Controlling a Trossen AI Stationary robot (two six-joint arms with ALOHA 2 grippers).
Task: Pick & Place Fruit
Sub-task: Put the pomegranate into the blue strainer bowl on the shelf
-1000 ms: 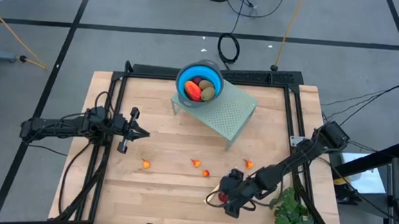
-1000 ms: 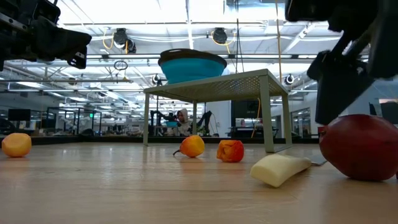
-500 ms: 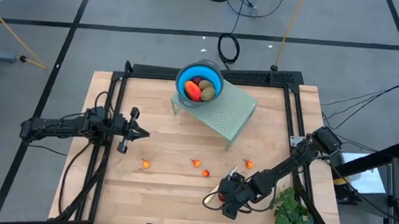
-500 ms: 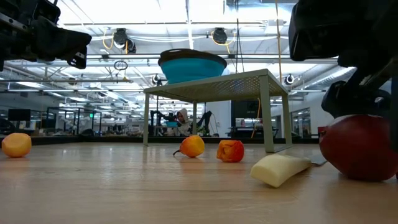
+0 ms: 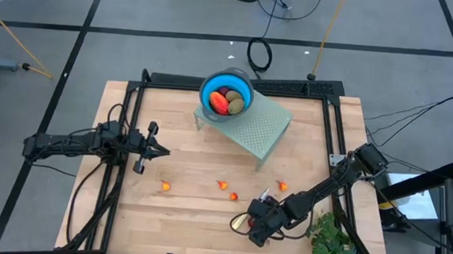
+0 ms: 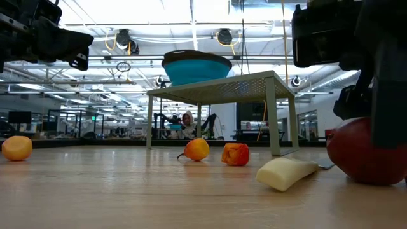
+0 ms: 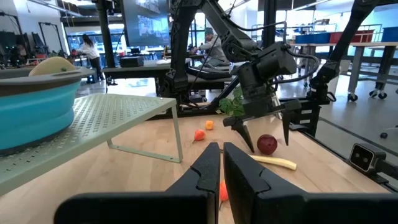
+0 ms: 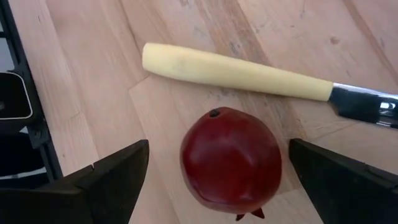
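I have the right gripper (image 8: 214, 171) low over the dark red fruit (image 8: 231, 160) near the table's (image 5: 181, 219) front edge, just beside the knife (image 8: 249, 74). Its fingers (image 8: 106, 177) are spread wide on either side of the fruit, gripping nothing yet. To do this well I want the fruit centred between them, then a squeeze across its widest part, keeping clear of the knife handle. The left gripper (image 7: 219, 162) waits at the table's left side, fingers almost together, empty. The bowl (image 5: 226, 94) already holds other fruit.
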